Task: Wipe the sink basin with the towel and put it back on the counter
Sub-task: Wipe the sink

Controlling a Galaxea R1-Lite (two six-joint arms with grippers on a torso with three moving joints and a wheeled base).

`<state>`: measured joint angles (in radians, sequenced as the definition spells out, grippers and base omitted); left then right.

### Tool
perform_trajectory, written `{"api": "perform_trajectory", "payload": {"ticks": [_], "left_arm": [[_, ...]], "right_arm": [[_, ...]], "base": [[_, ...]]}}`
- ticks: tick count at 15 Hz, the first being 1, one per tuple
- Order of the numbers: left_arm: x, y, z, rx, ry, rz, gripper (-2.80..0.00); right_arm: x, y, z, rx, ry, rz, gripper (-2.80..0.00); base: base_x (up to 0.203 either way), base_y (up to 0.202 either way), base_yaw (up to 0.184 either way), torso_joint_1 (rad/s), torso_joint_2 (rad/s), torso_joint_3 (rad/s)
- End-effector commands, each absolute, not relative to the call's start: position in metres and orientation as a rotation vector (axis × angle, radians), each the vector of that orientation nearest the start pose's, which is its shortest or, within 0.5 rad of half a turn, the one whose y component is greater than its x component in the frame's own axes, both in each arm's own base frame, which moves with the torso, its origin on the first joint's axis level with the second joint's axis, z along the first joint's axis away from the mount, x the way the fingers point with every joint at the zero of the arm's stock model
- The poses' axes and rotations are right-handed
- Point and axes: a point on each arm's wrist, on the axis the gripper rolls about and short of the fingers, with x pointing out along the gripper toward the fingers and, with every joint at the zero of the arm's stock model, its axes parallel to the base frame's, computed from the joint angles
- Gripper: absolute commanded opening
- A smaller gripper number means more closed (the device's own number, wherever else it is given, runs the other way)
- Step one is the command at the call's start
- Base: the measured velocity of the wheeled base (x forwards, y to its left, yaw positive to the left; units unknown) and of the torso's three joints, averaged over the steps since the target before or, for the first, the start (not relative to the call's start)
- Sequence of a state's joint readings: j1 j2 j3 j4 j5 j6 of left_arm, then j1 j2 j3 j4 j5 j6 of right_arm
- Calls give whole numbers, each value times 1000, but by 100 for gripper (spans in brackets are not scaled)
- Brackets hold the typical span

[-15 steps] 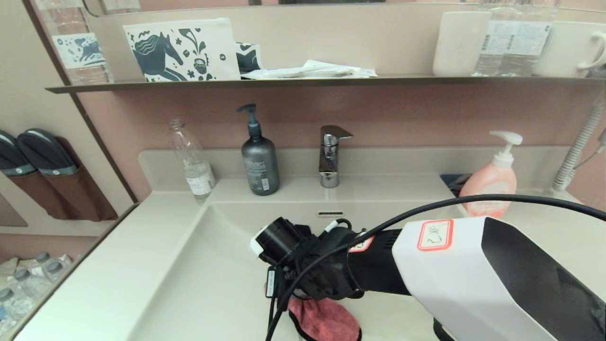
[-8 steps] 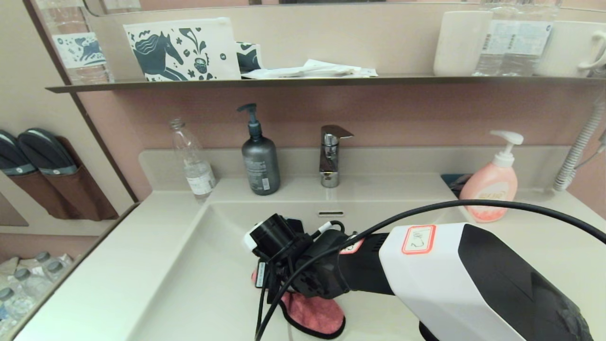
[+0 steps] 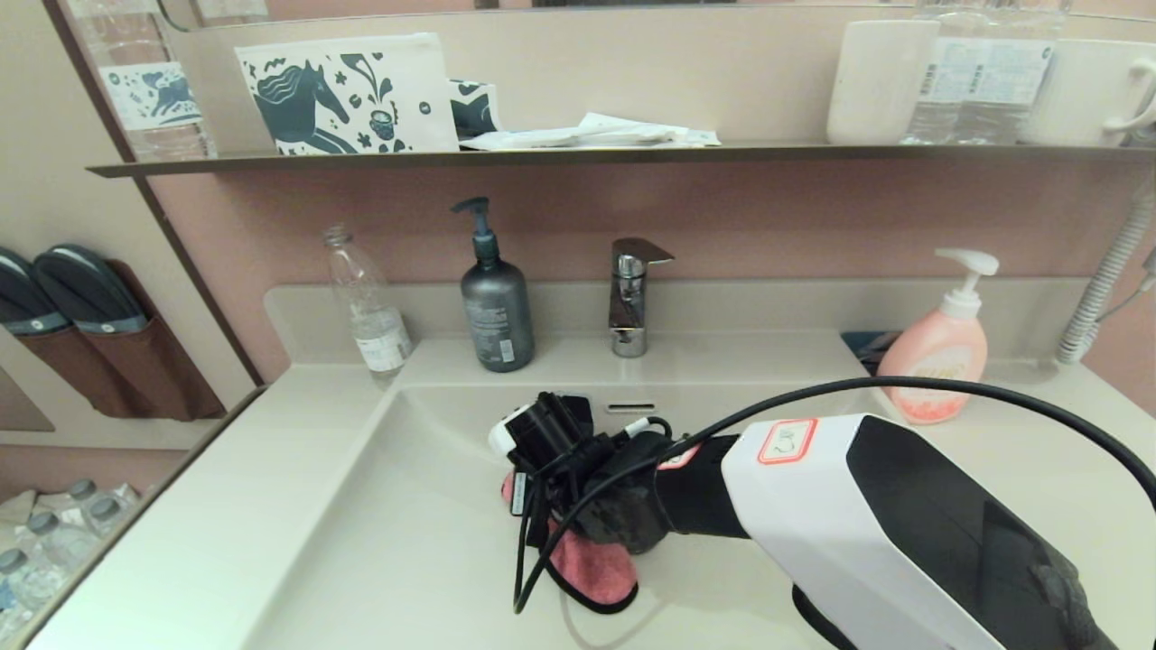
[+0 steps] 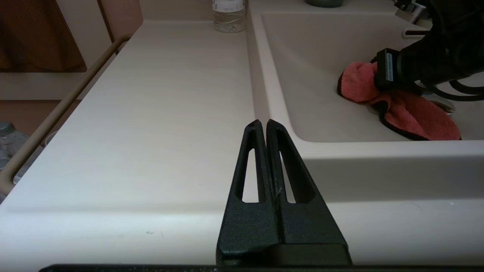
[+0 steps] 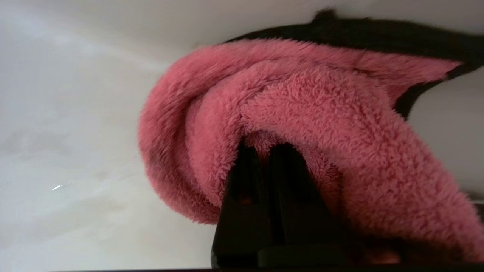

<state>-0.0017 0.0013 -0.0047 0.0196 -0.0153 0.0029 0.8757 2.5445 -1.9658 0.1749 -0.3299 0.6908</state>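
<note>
Head view: right gripper (image 3: 542,533), clamped tight on the towel (image 3: 587,564), sits mid sink basin (image 3: 397,515), unwiped floor stretching toward its left wall.

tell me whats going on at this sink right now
The right gripper is down inside the sink basin, its jaws shut on the coral-pink towel, which is pressed against the basin floor in a wipe. The left gripper sits parked with jaws shut at the front edge of the counter, left of the basin. The towel is not yet back on the counter.
</note>
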Motion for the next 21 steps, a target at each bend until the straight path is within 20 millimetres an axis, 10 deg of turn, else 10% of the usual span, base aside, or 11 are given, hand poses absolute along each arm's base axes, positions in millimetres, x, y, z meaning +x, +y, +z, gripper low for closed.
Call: {"api": "perform_trajectory", "payload": {"ticks": [1,11,21], "left_arm": [[-23,0,75,3,17,-17,-280],[-23,0,75,3,17,-17,-280],[-23,0,75,3,17,-17,-280]], "right_arm": [[338,371,83,216,757,232,-280],[331,299,109,-91,870,-142,-280],[267,270,101,-378,1153,-299,-280]], "base": [[0,0,0,0,0,0],[0,0,0,0,0,0],[0,0,0,0,0,0]]}}
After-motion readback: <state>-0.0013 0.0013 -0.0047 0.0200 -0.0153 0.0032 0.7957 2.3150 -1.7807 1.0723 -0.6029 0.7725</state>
